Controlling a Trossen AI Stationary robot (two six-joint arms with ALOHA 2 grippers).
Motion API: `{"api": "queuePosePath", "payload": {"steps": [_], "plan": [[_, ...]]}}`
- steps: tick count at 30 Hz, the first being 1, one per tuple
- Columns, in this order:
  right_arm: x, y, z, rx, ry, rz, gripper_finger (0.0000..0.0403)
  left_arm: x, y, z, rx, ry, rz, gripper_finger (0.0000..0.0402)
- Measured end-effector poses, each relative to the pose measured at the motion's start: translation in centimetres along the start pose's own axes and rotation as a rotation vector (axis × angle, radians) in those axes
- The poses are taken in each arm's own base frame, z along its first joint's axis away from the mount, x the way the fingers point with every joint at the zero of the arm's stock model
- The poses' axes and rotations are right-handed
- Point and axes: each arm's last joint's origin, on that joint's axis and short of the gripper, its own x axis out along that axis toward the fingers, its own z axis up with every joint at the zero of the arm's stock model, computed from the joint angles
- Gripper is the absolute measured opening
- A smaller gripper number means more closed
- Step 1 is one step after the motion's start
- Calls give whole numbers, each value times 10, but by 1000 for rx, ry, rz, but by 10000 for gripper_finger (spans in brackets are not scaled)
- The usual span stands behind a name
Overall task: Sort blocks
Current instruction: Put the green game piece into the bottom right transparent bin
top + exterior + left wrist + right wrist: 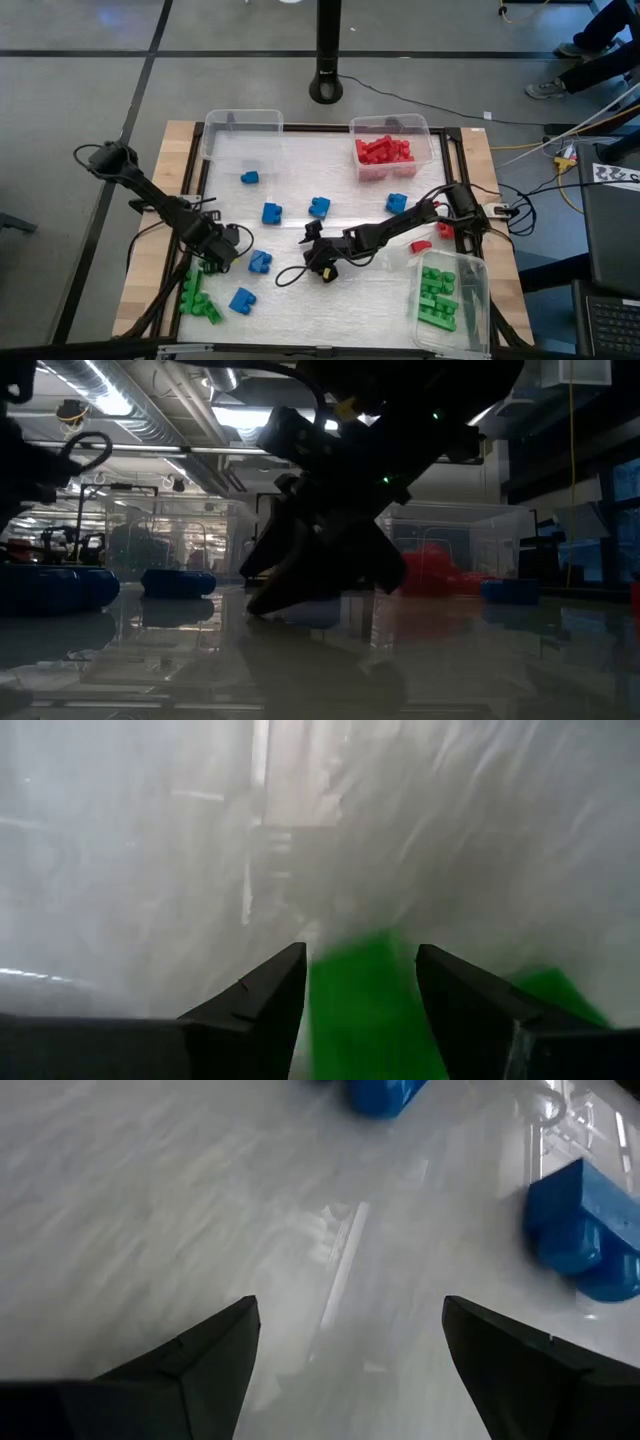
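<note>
Where the camera looks straight down, I see a pale, glossy work surface (300,170) inside a dark frame on a wooden table (180,140), grey floor all around and a black post base (326,88) just beyond the far edge. From table height the room behind is dim, with ceiling ducts and strip lights.

The blocks are small studded bricks. Red ones (383,150) fill the clear bin (427,128) at the far right; green ones (437,297) sit in the clear bin (478,290) at the near right, and more green ones (198,298) lie loose at the near left. Blue ones are scattered across the middle (271,212), and a third clear bin (242,125) at the far left looks empty — though I can't be sure through the plastic. More than one red brick (421,245) lies by the right arm.

My left gripper (212,262) hangs at the loose green pile; its fingers (255,1005) are spread with a green brick (362,1005) between them, not yet pinched. My right gripper (322,268) sits low over bare surface at centre, fingers (200,1355) wide apart and holding nothing — two blue bricks (580,1230) lie ahead of it.
</note>
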Motion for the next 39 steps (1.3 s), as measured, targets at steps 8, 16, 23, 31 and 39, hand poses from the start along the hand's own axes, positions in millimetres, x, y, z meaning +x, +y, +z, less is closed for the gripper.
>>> {"api": "queuePosePath", "payload": {"steps": [8, 16, 23, 31, 39], "plan": [[2, 0, 0, -18, -18, 1, 314, 16, 1, -2, 33, -27, -28, 182], [2, 0, 1, -20, -26, 6, 314, -11, -2, 13, -17, -51, -51, 182], [2, 0, 1, -20, -26, 6, 314, -43, 0, 15, -171, 22, -1, 182], [2, 1, 0, -19, -24, 8, 314, -47, -24, 4, -147, 102, -204, 182], [2, 1, 0, -18, -24, 9, 314, -36, -37, -20, 18, 72, -166, 182]]}}
